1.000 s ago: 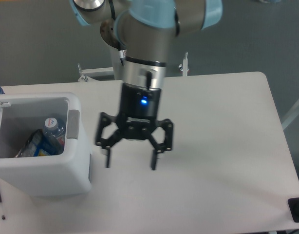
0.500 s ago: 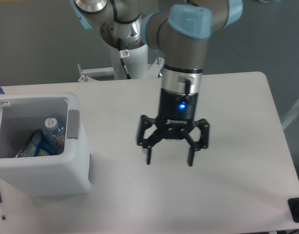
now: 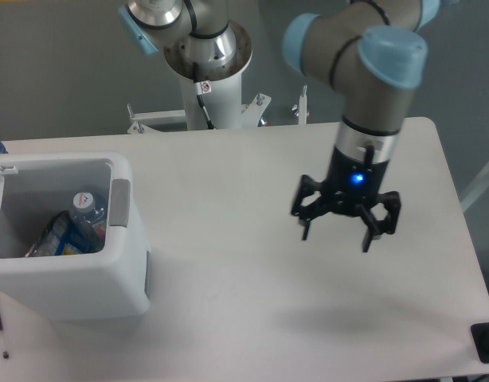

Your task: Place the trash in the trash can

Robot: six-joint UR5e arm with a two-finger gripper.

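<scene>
one fixed camera looks steeply down from the front of the table (image 3: 228, 318), facing the arm's base (image 3: 209, 87) at the far edge.

Over the last second we carried the gripper (image 3: 335, 235) across the table (image 3: 228, 318), from just beside the trash can (image 3: 77, 294) near the left edge to a spot toward the right edge, well apart from it, fingers spread wide.

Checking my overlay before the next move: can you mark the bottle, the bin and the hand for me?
bottle (image 3: 85, 203): fixed camera, on its white cap, inside the bin.
bin (image 3: 77, 282): fixed camera, on its white front wall.
hand (image 3: 335, 237): fixed camera, midway between its two open fingertips, above the table.
</scene>
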